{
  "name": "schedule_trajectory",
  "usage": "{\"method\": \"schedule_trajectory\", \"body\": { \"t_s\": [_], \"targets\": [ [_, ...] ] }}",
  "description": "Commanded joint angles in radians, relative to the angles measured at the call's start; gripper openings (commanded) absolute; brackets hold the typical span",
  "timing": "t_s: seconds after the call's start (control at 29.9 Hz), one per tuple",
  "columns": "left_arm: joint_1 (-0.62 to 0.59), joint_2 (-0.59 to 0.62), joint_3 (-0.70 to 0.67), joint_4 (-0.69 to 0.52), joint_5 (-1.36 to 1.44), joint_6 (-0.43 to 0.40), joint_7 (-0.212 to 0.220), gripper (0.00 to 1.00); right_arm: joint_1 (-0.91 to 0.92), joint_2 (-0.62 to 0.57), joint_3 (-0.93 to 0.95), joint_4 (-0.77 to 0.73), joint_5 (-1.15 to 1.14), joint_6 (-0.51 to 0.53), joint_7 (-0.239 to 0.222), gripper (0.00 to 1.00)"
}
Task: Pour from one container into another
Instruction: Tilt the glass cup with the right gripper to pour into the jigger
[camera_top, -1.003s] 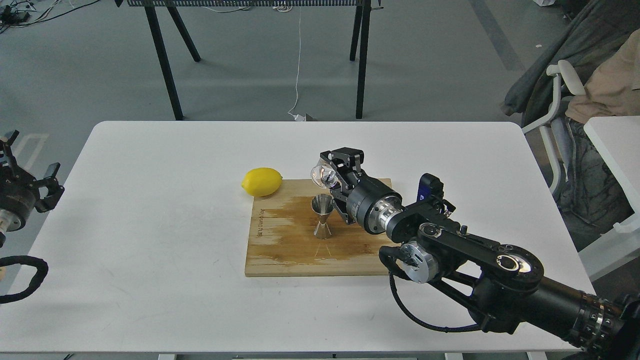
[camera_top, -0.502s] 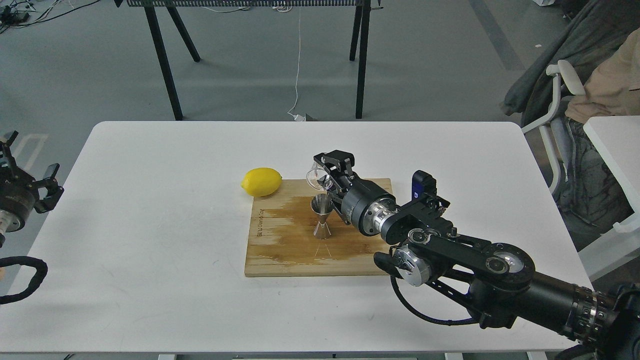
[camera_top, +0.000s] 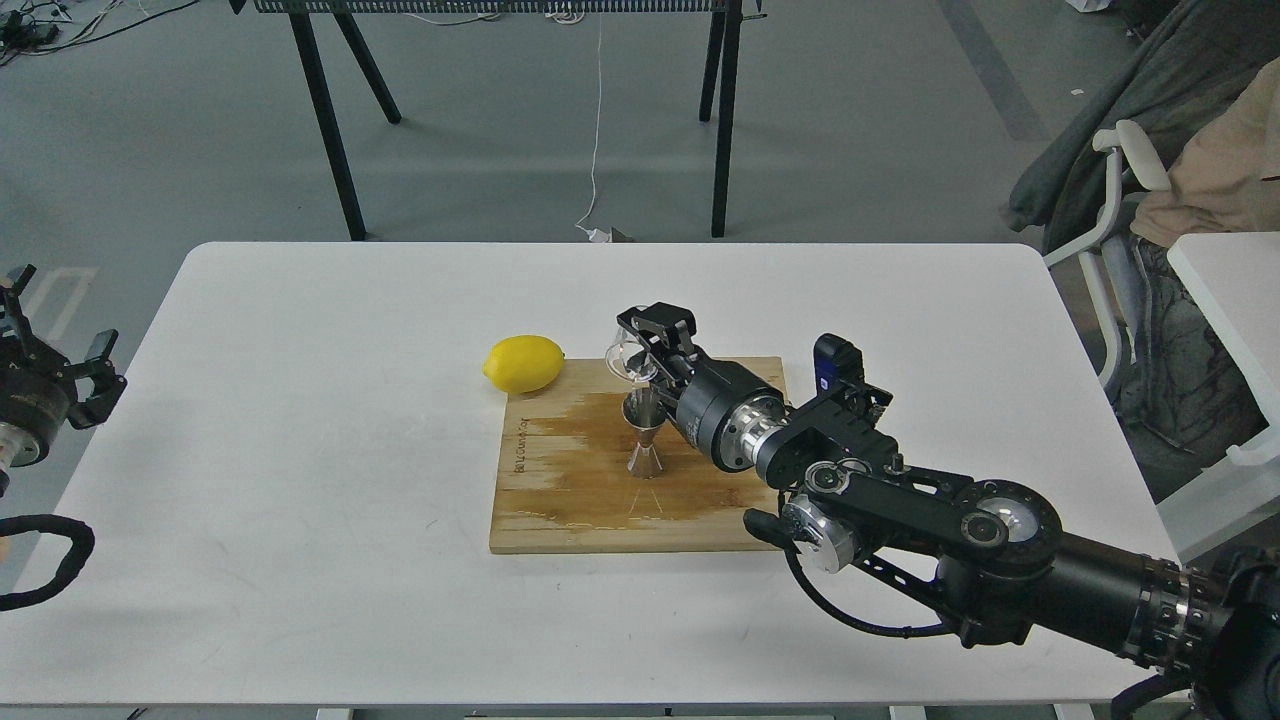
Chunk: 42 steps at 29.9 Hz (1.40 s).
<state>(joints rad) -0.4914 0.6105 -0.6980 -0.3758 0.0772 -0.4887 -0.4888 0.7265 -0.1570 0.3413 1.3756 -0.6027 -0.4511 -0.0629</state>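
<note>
A shiny steel jigger, hourglass-shaped, stands upright on the wooden cutting board. Just above and behind its mouth hangs the small clear glass cup, tipped on its side. My right gripper is shut on the cup, its black fingers on either side of the glass. Whether anything is in the cup or flowing from it cannot be made out. My left gripper sits at the far left edge, off the table, its fingers spread with nothing between them.
A yellow lemon lies at the board's far left corner. The board shows wet darker patches around the jigger. My right arm crosses the table's right front. A chair with clothing stands beyond the right side.
My right gripper has carried the glass cup leftward and slightly down, closer over the jigger's mouth. The jigger, lemon and left arm have stayed put.
</note>
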Motion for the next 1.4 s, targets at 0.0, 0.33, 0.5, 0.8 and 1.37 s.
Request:
{"method": "schedule_trajectory", "body": {
  "t_s": [0.0, 0.33, 0.5, 0.8, 1.37],
  "targets": [
    [-0.001, 0.0, 0.0, 0.0, -0.001, 0.0, 0.0, 0.97, 0.001, -0.007, 0.001, 0.003, 0.0, 0.006, 0.0, 0.42],
    [-0.001, 0.0, 0.0, 0.0, -0.001, 0.0, 0.0, 0.97, 0.001, -0.042, -0.001, 0.013, 0.0, 0.011, 0.0, 0.43],
    [0.0, 0.0, 0.0, 0.002, -0.001, 0.0, 0.0, 0.97, -0.001, -0.05, -0.002, 0.02, -0.002, 0.014, 0.0, 0.43],
    [0.0, 0.0, 0.0, 0.002, -0.001, 0.0, 0.0, 0.97, 0.007, -0.055, -0.045, 0.022, -0.022, 0.025, 0.002, 0.43],
    [0.0, 0.0, -0.001, 0.002, -0.001, 0.0, 0.0, 0.97, 0.033, -0.055, -0.091, 0.019, -0.069, 0.025, 0.002, 0.43]
  ]
}}
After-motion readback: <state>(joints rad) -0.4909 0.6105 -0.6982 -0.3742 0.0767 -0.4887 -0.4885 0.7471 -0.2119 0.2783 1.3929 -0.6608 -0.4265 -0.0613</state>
